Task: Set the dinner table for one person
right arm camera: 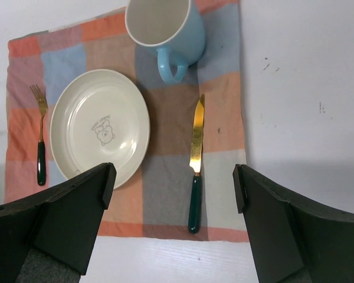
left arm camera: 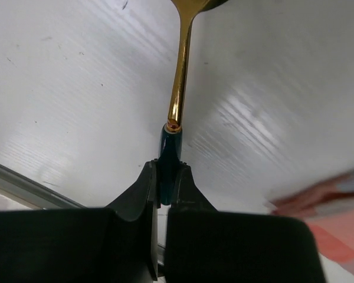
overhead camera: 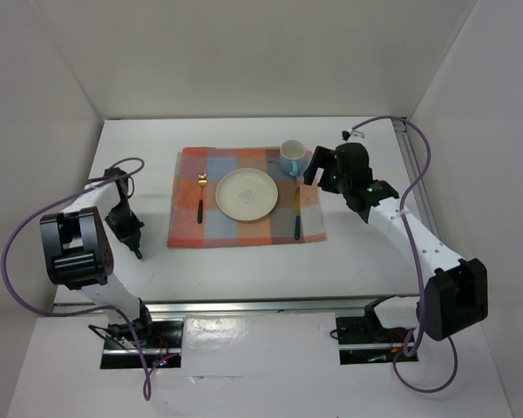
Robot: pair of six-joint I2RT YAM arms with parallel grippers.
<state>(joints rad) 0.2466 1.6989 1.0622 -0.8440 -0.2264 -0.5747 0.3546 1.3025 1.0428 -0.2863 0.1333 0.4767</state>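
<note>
Awaiting placement on placemat (overhead camera: 244,232), gold spoon (left arm camera: 180,76) was pinched by handle in left gripper (overhead camera: 138,251), left of top view; right gripper (right arm camera: 174,174) was spread.

A mat (overhead camera: 235,232) lies on the middle of the surface (overhead camera: 244,272), toward its far side. A plate (overhead camera: 246,193) sits at the centre of the mat. A fork (overhead camera: 200,198) lies on the mat just left of the plate, tines toward the far edge. A knife (overhead camera: 297,213) lies on the mat right of the plate, handle toward the near edge. A mug (overhead camera: 293,158) stands on the mat's far right corner, behind the knife, its handle toward the knife. Left of the mat, well apart from it, the left gripper (overhead camera: 138,251) is low over the bare surface with a spoon (left arm camera: 180,76) between its jaws, handle end in the grip. The right gripper (overhead camera: 318,165) is just right of the mug.
</note>
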